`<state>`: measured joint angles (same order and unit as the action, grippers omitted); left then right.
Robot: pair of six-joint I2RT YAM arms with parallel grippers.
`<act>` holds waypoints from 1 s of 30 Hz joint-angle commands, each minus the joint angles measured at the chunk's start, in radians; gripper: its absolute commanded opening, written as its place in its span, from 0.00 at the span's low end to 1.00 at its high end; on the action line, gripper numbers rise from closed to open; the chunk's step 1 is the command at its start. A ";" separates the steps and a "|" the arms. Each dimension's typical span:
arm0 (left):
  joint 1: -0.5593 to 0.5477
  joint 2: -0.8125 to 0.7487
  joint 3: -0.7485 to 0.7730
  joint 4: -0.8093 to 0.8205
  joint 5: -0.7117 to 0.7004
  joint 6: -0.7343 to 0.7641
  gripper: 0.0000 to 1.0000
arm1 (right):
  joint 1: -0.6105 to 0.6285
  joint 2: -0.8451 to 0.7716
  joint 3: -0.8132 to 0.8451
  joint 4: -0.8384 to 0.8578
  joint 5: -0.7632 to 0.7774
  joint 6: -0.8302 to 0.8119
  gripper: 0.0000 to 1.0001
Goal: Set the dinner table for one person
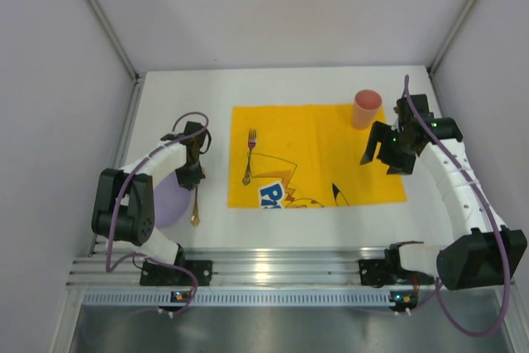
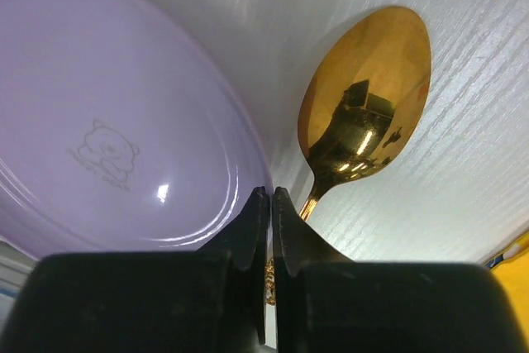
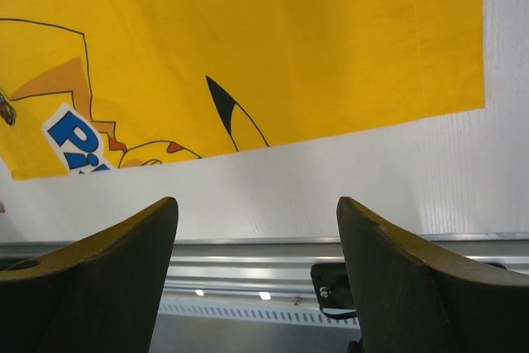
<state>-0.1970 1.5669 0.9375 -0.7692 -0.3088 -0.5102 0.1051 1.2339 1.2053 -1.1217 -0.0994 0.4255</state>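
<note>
While the left jaws pinch the rim of the lilac plate (image 2: 107, 121) beside the gold spoon, the right jaws gape wide above the yellow cartoon cloth (image 1: 314, 134) at the middle of the white counter (image 1: 289, 84).

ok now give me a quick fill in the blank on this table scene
1. The left gripper is shut on a lilac ____.
2. The fork lies on the ____ cloth.
3. A pink ____ stands near the cloth's far right corner.
4. The right gripper hangs ____, holding nothing.
Missing words: plate; yellow; cup; open.
</note>
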 commanded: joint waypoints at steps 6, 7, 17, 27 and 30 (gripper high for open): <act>0.001 -0.067 0.223 -0.133 -0.038 0.059 0.00 | 0.021 -0.008 0.019 0.039 0.013 -0.013 0.78; -0.010 -0.068 0.309 -0.146 -0.035 0.062 0.00 | 0.019 -0.008 0.019 0.039 0.015 -0.010 0.78; -0.444 0.305 0.926 -0.303 0.002 -0.066 0.00 | 0.008 -0.062 0.046 -0.013 0.141 0.059 0.78; -0.668 0.717 1.393 -0.271 0.149 -0.135 0.00 | 0.002 -0.168 0.001 -0.108 0.216 0.124 0.78; -0.674 0.775 1.390 -0.254 0.169 -0.155 0.00 | 0.002 -0.185 -0.006 -0.130 0.225 0.116 0.78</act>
<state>-0.8879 2.3291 2.2730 -1.0245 -0.1665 -0.6258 0.1089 1.0771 1.2041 -1.2098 0.0868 0.5354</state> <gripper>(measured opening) 0.023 0.780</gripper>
